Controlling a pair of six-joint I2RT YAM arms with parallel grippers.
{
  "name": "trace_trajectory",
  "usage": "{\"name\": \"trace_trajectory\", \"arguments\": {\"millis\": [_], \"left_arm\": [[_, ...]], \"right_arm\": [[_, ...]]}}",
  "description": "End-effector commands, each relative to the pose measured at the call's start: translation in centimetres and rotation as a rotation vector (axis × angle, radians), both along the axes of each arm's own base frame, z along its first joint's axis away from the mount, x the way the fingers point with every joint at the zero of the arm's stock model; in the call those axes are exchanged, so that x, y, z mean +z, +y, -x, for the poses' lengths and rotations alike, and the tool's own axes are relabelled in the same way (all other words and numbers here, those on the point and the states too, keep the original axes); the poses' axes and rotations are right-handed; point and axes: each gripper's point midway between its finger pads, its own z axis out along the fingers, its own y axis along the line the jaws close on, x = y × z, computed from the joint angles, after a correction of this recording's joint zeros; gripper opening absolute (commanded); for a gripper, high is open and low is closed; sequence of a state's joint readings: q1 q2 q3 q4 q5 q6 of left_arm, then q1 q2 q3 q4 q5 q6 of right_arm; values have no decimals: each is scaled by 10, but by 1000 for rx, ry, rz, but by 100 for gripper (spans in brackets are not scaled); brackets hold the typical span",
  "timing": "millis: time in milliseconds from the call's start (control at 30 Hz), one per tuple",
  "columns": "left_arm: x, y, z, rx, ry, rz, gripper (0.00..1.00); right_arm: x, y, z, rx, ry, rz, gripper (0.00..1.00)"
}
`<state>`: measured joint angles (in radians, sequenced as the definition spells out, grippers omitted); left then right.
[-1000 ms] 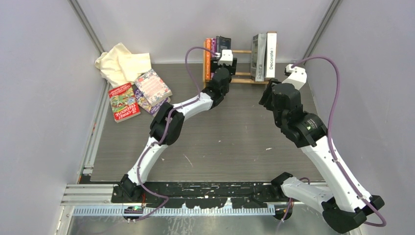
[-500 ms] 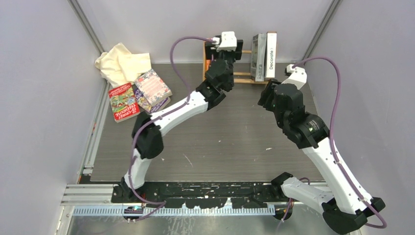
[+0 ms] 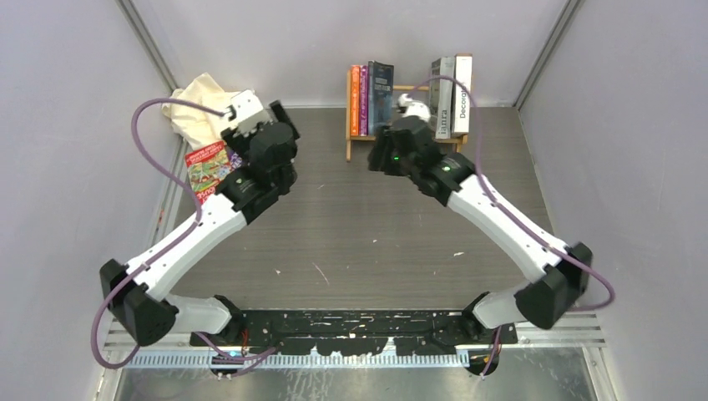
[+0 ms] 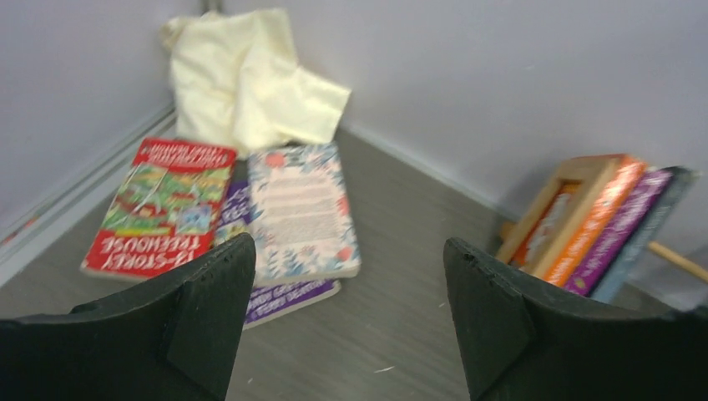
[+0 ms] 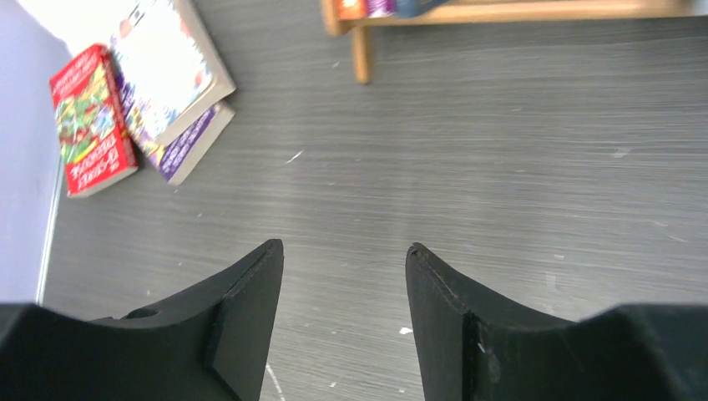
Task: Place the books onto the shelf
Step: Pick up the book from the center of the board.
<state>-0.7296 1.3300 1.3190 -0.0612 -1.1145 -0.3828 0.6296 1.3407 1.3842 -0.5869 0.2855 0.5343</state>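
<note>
The wooden shelf [image 3: 402,138] stands at the back wall. Orange, purple and dark blue books [image 3: 371,96] fill its left end, and a grey book and the white "Decorate" book [image 3: 452,96] its right end. Loose books lie flat at the left: a red one [image 4: 163,205], a floral white one [image 4: 302,209] and a purple one [image 4: 288,299] under it. My left gripper [image 4: 349,242] hangs open and empty above them. In the top view the left gripper [image 3: 271,138] covers most of the pile. My right gripper [image 5: 344,245] is open and empty over the bare table in front of the shelf's left leg [image 5: 361,50].
A cream cloth [image 3: 207,109] lies crumpled in the back left corner behind the loose books. Grey walls close in the table on three sides. The dark table [image 3: 367,234] runs between the arms.
My left arm swung from the shelf to above the loose books, jaws opening wider. The right arm moved from the shelf's right end to in front of its middle.
</note>
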Motion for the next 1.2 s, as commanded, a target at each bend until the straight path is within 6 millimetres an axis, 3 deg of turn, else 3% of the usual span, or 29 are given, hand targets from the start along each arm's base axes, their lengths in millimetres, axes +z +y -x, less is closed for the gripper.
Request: {"name": "trace_trajectory", "arguments": {"millis": [0,233,333,467,633,767,1167], "left_arm": [[-60,41,27,81,105,145,82],[-116,83,60,122,204,325,83],[-133,101,68,161,243,359,84],[-150,115,62,145,247,435,85],[-159,122,49,95,247,526,85],[-167,122,44,75,247,589,85],[-187,122,42,39,264,654,85]], "right_arm": [[29,75,-18,95,-74,-139,61],[-21,177,-44,193,-12,-72,64],[-41,208,-61,222,11,-94,67],[-68,243,-85,281,23,-133,76],[-88,261,-122,285,41,-232,86],[-107,265,-148,271,63,-295,88],[-142,294,-174,298,97,-425,89]]}}
